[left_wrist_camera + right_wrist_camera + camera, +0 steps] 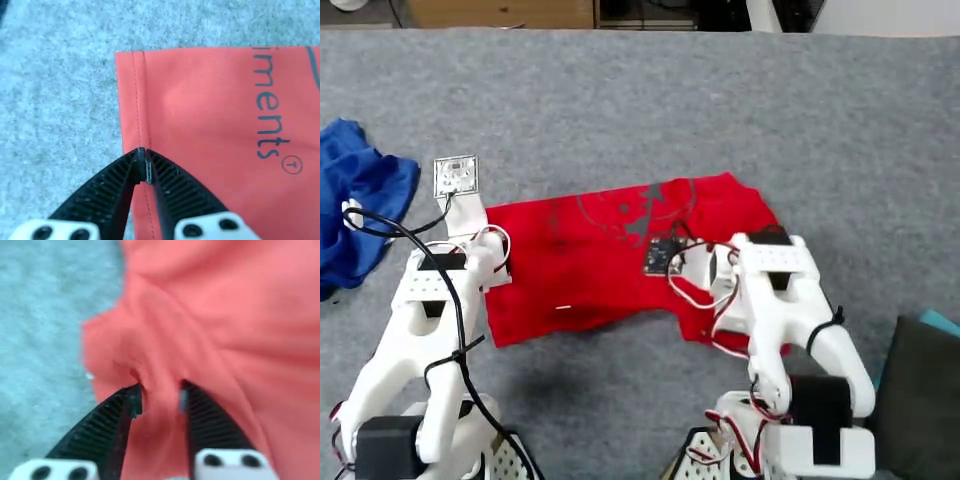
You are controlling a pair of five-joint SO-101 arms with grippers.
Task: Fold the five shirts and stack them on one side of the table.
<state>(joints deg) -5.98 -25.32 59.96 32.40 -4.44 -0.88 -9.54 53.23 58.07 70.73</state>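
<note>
When read from the left edge of the high view: blue shirt, crumpled in a heap on the grey table, well apart from the work in hand.

Next, left gripper: shut over the stitched hem of the red shirt, at that shirt's left border and just short of a corner, with nothing between the tips.

Mid-frame, red shirt: lies spread and mostly flat, print side up, rumpled toward its lower right, not yet folded.

Right of centre, right gripper: jaws part open around a raised ridge of red cloth near the shirt's edge, with puckers around the ribbed tips; closing on that ridge, not yet gripping it.

Lower right corner: dark cloth with a teal edge behind it, kind unclear.

Handling, offered as a judgement: light, thin, wholly limp. Sags and drapes from any held point, so calls for two grips well apart to stay taut. Probably slides readily over itself and less so over the felt-like table, hence likely to drag and wrinkle unless lifted. Not fragile. Best taken at hems and corners, for the sake of doubled, stitched cloth under the pads; mid-panel pinches risk gathering a single layer or a loose bunch.
</note>
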